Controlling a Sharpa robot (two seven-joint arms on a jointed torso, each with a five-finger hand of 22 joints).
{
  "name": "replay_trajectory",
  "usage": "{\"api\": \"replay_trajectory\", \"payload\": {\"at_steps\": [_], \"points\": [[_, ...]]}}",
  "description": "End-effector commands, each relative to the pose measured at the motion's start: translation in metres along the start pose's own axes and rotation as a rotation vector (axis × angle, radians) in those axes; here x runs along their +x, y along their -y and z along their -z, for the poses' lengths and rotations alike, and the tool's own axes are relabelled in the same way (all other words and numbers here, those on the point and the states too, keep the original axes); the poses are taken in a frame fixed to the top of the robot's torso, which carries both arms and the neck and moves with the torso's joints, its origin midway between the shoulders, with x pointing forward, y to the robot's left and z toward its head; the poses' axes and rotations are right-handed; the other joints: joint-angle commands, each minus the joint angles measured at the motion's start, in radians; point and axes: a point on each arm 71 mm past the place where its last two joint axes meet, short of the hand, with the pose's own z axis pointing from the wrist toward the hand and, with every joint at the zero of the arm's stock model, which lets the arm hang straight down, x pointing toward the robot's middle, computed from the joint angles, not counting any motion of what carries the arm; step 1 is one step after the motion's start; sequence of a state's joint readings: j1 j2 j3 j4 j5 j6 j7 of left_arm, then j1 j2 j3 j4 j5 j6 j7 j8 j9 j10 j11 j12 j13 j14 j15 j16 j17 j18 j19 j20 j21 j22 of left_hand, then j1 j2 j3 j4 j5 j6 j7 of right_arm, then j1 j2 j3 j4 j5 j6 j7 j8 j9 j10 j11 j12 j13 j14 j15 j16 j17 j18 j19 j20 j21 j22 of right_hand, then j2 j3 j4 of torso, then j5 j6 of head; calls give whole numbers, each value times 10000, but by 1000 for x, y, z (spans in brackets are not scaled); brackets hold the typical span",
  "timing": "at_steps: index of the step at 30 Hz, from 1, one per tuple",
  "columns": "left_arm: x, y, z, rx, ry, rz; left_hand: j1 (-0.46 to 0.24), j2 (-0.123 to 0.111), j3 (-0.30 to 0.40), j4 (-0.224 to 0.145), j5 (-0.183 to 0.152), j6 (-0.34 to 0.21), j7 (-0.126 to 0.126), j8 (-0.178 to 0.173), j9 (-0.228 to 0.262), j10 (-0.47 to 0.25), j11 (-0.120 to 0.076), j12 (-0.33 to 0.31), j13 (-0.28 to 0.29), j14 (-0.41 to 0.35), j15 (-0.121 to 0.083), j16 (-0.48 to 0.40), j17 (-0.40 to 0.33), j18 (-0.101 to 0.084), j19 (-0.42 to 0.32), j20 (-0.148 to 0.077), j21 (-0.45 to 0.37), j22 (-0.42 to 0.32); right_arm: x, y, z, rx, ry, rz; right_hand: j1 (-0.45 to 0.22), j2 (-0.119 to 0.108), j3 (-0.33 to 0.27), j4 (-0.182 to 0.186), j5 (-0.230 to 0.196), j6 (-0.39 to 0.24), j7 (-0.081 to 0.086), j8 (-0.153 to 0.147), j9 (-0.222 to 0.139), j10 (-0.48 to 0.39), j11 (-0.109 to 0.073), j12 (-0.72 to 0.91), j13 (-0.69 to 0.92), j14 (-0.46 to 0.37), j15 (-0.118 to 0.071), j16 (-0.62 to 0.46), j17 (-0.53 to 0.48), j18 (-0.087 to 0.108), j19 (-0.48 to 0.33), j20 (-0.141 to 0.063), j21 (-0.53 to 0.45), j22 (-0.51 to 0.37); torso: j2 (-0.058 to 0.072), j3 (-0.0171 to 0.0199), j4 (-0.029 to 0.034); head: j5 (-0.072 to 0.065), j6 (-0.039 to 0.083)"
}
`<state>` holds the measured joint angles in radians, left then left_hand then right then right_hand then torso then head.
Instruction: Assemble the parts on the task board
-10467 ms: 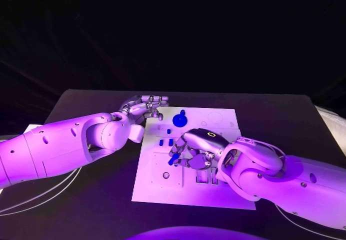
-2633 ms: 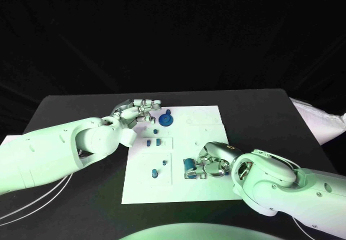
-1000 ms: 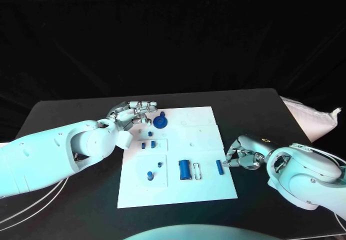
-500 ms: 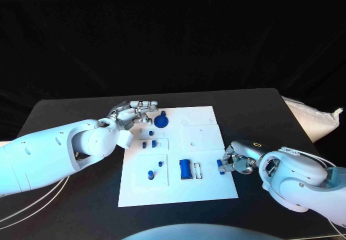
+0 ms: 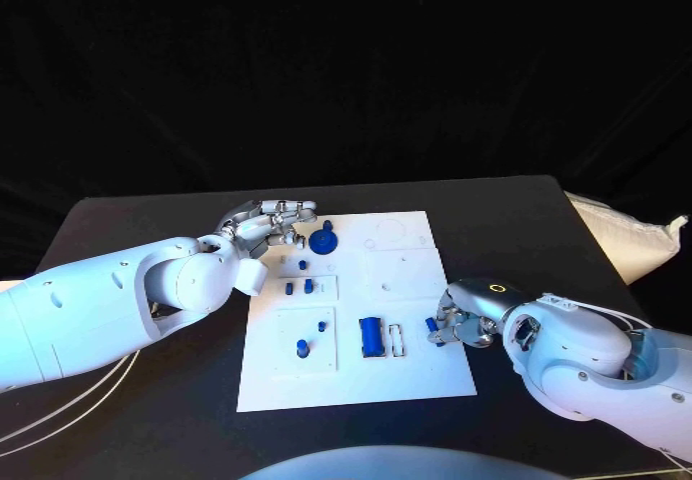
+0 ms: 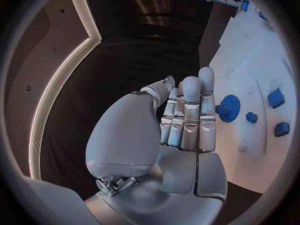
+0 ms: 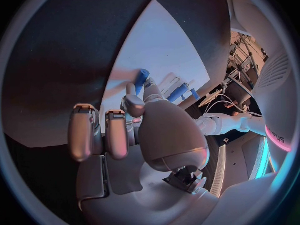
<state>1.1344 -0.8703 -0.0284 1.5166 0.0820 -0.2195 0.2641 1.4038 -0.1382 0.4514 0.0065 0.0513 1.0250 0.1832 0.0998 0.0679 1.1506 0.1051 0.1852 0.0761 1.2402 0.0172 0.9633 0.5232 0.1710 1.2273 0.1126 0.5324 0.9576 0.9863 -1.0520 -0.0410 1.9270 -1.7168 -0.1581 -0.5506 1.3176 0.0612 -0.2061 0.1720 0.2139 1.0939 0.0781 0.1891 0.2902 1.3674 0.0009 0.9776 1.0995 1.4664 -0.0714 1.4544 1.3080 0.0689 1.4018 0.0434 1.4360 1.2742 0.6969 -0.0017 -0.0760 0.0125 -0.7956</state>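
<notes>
Task board (image 5: 411, 380), partly assembled: gear (image 5: 323, 240) at far edge beside empty, spread left hand (image 5: 267, 222); several pegs seated; right hand (image 5: 459, 325) pinching loose blue peg (image 5: 433, 325) near right edge, unplaced.

Matt white task board (image 5: 411, 262); matt black table (image 5: 159, 395); glossy blue plastic-looking gear (image 5: 323, 240); shiny metallic right robot hand (image 5: 459, 322).

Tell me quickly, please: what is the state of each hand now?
Left hand: open, holding nothing, beside the blue gear.
Right hand: fingers at a small blue peg; a firm hold cannot be told.
</notes>
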Motion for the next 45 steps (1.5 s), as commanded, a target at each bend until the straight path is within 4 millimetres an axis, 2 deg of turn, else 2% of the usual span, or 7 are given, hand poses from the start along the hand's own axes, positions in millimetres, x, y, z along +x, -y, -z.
{"api": "replay_trajectory", "payload": {"at_steps": [1,11,17,23,32,38,45], "points": [[2,0,0,31,-195,87,-56,25,-69,4,21,-49,7,60,-4,-86,2,18,-14,-88,-3,-1,-12,108,29,24,-38,-12,10,0,-2,63,-575,1671,327,45,178,-69,-30,98,-15,-102,-45,-52,-34,-72,-11,598,40,-37,98,-34,-60,31,-69,-11,-11,4,9,11,-3],[3,0,-1,6,-220,94,-56,25,-69,4,21,-49,7,60,-4,-86,2,18,-14,-88,-3,-1,-12,108,29,24,-38,-12,16,-3,-7,61,-1023,2654,933,116,685,-306,-424,144,-34,-241,-77,-109,-63,-214,-63,597,7,-53,97,-32,-72,-12,-92,-25,-25,0,26,-9,15],[3,0,-1,-6,-226,98,-56,25,-69,4,21,-49,7,60,-4,-86,2,18,-14,-88,-3,-1,-12,108,29,24,-38,-12,15,-3,-7,70,-885,2401,1484,121,1351,-586,221,204,-56,-354,-113,-167,-99,-354,-121,596,-26,-67,94,-33,-66,-46,-99,-18,-22,0,28,-18,29],[3,-1,0,-17,-229,101,-56,25,-69,4,21,-49,7,60,-4,-86,2,18,-14,-88,-3,-1,-12,108,29,24,-38,-12,11,-3,-5,149,-367,770,1709,170,2106,-723,331,212,-45,-454,-137,-166,-99,-436,-153,596,-36,-79,85,-37,-49,-64,-94,2,-18,1,32,-24,44],[3,-1,0,-23,-235,102,-61,40,-92,-11,22,-61,8,67,-3,-110,3,46,-16,-98,-1,8,-31,109,33,27,-55,-25,5,-2,1,425,236,-2107,665,-770,4219,-539,922,303,-6,-645,-101,-78,-56,-541,-173,599,18,-111,70,-42,-34,3,-94,32,-22,-3,45,-20,26],[3,-1,0,-20,-231,99,-61,40,-92,-11,22,-61,8,67,-3,-110,3,46,-16,-98,-1,8,-31,109,33,27,-55,-25,1,-7,5,228,347,-3412,-283,-1228,4451,77,1268,398,-21,-673,-74,40,-58,-397,-57,614,18,-86,125,-59,33,-4,-43,134,-22,-2,43,-31,4],[3,-1,0,-22,-237,99,-44,47,-89,-27,22,-65,6,68,-3,-117,1,54,-17,-101,-3,11,-37,110,34,27,-59,-29,2,-14,6,118,-26,-4120,-582,-1359,4511,279,1520,469,-36,-676,-42,109,-67,-278,45,627,5,-56,183,-72,76,-18,-10,202,-18,-1,57,-31,-2]]}}
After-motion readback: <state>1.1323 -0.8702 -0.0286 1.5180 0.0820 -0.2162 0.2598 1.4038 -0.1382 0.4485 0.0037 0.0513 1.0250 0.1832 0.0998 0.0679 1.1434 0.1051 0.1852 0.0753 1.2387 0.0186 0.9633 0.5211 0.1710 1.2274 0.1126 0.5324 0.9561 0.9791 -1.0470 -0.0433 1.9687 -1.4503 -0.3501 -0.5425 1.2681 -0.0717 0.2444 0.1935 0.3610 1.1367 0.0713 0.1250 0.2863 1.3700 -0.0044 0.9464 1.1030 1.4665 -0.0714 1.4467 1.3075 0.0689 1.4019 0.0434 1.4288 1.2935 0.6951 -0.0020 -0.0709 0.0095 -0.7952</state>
